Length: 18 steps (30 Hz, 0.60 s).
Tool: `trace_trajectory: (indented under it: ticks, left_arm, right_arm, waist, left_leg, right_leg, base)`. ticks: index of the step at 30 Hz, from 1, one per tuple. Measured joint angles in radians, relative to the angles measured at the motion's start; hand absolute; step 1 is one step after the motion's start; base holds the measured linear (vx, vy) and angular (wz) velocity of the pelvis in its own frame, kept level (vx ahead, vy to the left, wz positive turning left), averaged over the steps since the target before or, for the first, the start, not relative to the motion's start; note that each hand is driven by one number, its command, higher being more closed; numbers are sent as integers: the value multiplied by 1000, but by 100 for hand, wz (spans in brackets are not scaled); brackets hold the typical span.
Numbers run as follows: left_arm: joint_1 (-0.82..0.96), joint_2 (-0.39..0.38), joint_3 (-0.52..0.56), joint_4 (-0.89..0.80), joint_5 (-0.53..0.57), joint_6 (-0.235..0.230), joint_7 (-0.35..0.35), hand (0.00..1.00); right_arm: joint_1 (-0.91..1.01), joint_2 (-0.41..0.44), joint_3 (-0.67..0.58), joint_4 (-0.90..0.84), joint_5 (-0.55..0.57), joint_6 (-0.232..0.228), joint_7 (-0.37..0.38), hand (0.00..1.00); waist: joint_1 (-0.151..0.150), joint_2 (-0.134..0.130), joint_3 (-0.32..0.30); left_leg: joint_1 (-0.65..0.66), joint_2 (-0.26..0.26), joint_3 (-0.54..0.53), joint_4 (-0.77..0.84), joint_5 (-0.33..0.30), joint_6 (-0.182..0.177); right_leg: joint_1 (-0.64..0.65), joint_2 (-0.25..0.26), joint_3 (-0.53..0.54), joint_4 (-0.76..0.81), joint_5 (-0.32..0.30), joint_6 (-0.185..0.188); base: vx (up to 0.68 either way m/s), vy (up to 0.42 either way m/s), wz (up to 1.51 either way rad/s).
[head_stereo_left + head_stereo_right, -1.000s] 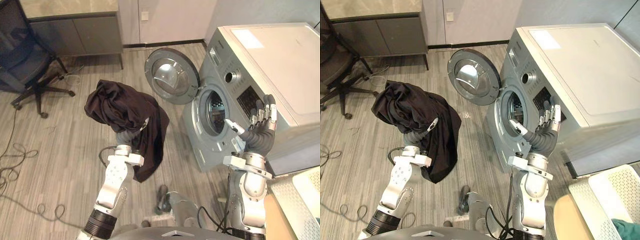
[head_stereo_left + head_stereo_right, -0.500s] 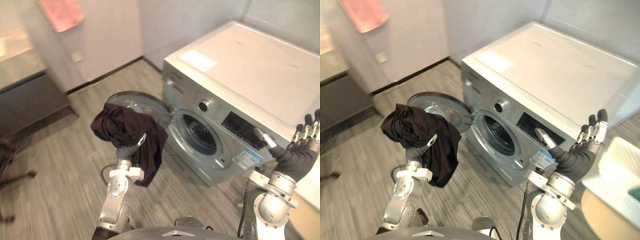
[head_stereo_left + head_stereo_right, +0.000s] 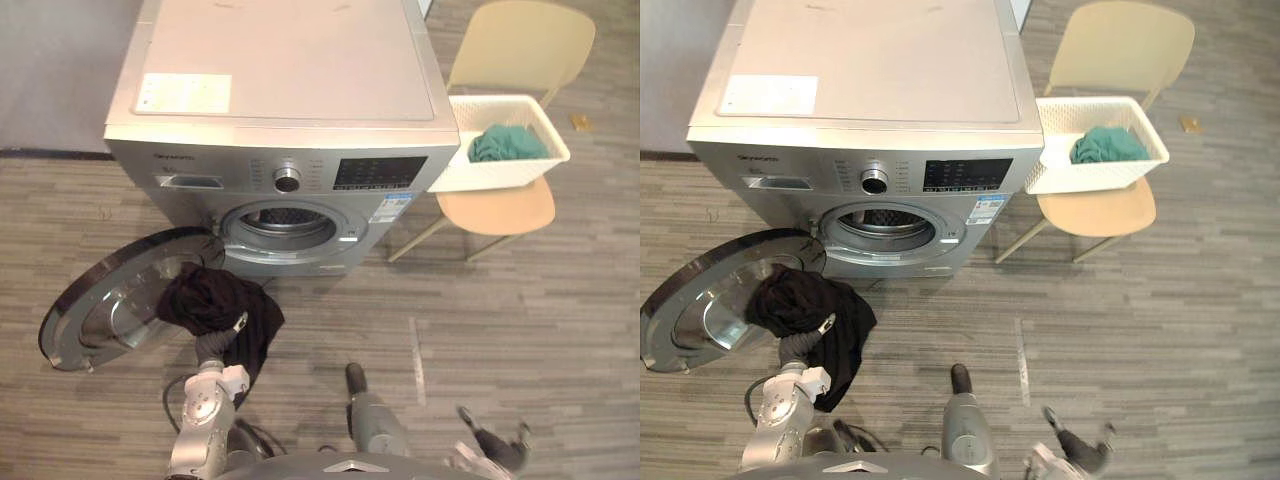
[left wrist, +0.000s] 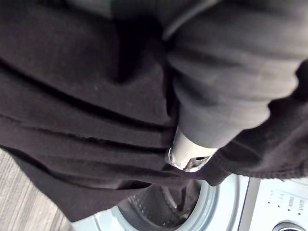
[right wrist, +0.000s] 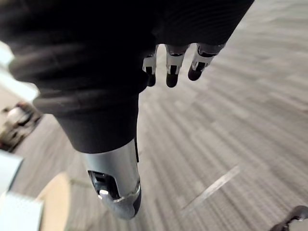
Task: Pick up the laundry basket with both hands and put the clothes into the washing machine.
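Basket (image 3: 482,176) on chair (image 3: 520,45) by washer (image 3: 290,60), door (image 3: 105,305) open, plank flr (image 3: 530,320).

View swung round, now facing washer (image 3: 290,130) front. Right hand (image 3: 500,447) dropped from raised to low by floor. Cloth (image 3: 205,300) now against open door (image 3: 105,305).

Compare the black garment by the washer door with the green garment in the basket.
The black garment is off the floor, draped over the left hand beside the open door; the green garment lies in the white basket on the chair. The black garment hangs down in long folds; the green garment is bunched in a heap. Both are outside the drum.
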Motion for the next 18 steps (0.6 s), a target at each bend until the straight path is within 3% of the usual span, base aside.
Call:
trace_trajectory:
  ticks: [1,2,4,5,7,8,9,11,12,13,15,16,17,18]
  left_arm:
    - [-2,-6,-3,7,-10,4,-4,100]
    - [5,-5,4,33,-31,7,-9,100]
    - [15,-2,29,68,-63,17,-22,100]
    - [15,-3,35,74,-70,18,-22,100]
    - [26,-3,76,102,-107,25,-22,100]
    - [26,-2,84,120,-119,30,-22,100]
    - [34,-1,101,155,-141,39,-22,100]
    - [7,12,97,210,-164,41,-19,100]
    - [-29,9,78,249,-176,42,-17,100]
    - [-74,7,49,266,-176,42,-15,100]
    - [-155,10,4,270,-175,42,-7,100]
    - [-199,9,-24,279,-175,39,9,100]
    - [-227,4,-46,297,-177,34,14,100]
    - [-267,2,-65,324,-177,34,21,100]
  right_arm:
    - [-18,-8,8,40,45,-1,7,0]
    - [-32,-18,35,104,115,3,33,0]
    - [-40,-19,81,185,169,16,70,0]
    - [-47,-20,88,200,171,20,81,0]
    - [-76,-23,144,205,165,25,118,0]
    - [-82,-23,158,205,158,26,128,0]
    - [-92,-26,203,197,149,25,147,0]
    - [-116,-49,280,185,114,23,171,0]
    - [-144,-80,330,171,86,23,190,0]
    - [-172,-97,352,153,74,20,199,0]
    - [-268,-114,407,176,79,5,201,0]
    - [-321,-117,456,216,88,-9,200,0]
    - [-359,-120,498,241,84,-14,202,0]
    - [-416,-108,529,246,72,-4,215,0]
  waist:
    - [11,-14,16]
    - [13,-36,5]
    - [13,-70,-15]
    - [17,-74,-22]
    - [26,-73,-7]
    - [30,-70,-2]
    - [32,-55,11]
    - [27,-67,41]
    - [23,-75,79]
    - [19,-59,105]
    - [14,-81,176]
    - [20,-83,184]
    - [28,-66,185]
    - [35,-53,196]
  left_leg:
    - [36,-13,19,12,-7,7]
    - [75,-33,43,7,-6,7]
    - [118,-38,67,6,-14,-6]
    - [123,-27,67,11,-19,-13]
    - [147,69,65,95,-24,-13]
    - [156,102,61,133,-25,4]
    - [145,161,26,218,-4,81]
    - [99,213,-59,359,68,188]
    - [42,217,-113,448,40,160]
    - [-25,189,-153,504,5,142]
    - [-150,33,-227,520,-73,78]
    - [-199,-45,-236,465,-83,61]
    - [-234,-76,-223,390,-57,87]
    - [-273,-68,-217,393,-140,120]
  right_leg:
    - [-30,-16,-10,62,-42,31]
    - [-44,-59,-107,110,-77,49]
    - [-40,-88,-227,124,-82,31]
    - [-37,-81,-231,135,-100,39]
    - [-6,-9,-247,173,-177,14]
    - [5,17,-247,191,-193,1]
    - [18,54,-249,238,-227,-26]
    - [56,69,-256,280,-283,-57]
    - [64,67,-262,309,-307,-80]
    - [64,62,-271,319,-320,-87]
    - [23,20,-271,361,-332,-90]
    - [-28,9,-268,384,-334,-86]
    - [-78,21,-263,418,-349,-80]
    - [-150,27,-265,499,-376,-74]
  base:
    - [4,114,-39]
    - [-30,95,-29]
    - [31,-10,-6]
    - [122,-156,-18]
    - [151,-257,-40]
    - [133,-298,-48]
    - [99,-244,-36]
    - [112,-299,-6]
    - [77,-266,30]
    - [-1,-179,44]
    - [-97,-46,26]
    - [-142,28,-14]
    - [-138,78,-28]
    - [-100,54,-8]
